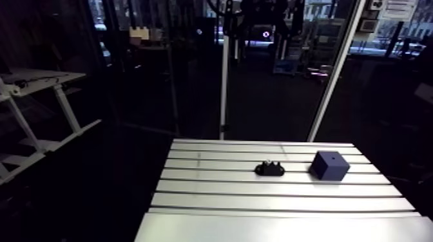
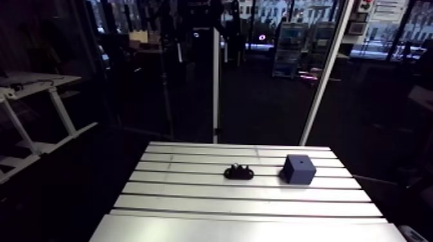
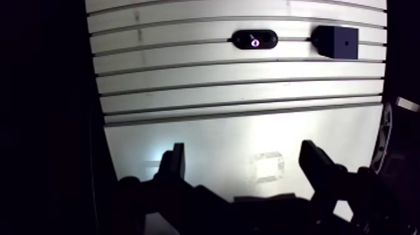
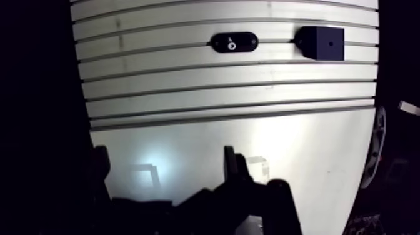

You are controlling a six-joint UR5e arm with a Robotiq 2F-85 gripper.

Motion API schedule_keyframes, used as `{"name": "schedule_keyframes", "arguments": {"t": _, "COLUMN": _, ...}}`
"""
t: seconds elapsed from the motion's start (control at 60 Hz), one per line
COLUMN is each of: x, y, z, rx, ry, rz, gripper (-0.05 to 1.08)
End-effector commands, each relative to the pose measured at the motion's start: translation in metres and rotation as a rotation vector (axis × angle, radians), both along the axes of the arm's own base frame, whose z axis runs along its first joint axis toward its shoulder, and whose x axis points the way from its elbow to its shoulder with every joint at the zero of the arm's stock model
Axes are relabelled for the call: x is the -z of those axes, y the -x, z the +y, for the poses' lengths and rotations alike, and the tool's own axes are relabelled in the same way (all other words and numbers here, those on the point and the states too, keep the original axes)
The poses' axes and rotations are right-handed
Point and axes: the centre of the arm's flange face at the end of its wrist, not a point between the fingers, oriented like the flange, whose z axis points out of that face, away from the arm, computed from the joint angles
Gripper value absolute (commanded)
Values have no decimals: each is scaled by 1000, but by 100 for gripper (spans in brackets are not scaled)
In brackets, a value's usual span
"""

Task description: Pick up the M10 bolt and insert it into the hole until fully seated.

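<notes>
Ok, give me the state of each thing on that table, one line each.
Gripper: open, empty, well short of both parts.
M10 bolt: sitting in its black holder, not yet picked up.
Blue block: resting on the table, beside the holder; its hole is empty.

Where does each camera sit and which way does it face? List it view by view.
Arm view: on the upper link, looking along the slotted table at the black holder and dark block; nothing of the robot shows.
Wrist view: on the wrist, looking down past the open hand; its two fingers show, holder and block far ahead.
Shared: table, holder, block.
</notes>
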Motion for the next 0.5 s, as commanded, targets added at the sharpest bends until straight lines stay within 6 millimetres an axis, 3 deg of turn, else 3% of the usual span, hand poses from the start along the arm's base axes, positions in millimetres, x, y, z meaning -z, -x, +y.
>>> {"name": "schedule_keyframes", "arguments": {"t": 0.017, "x": 1, "y": 1, "z": 0, "rx": 0, "ry": -1, "rz": 0, "gripper": 0}}
{"name": "schedule_keyframes", "arguments": {"t": 0.5, "x": 1, "y": 4, "z": 0, "rx": 0, "ry": -2, "rz": -1, "gripper": 0}}
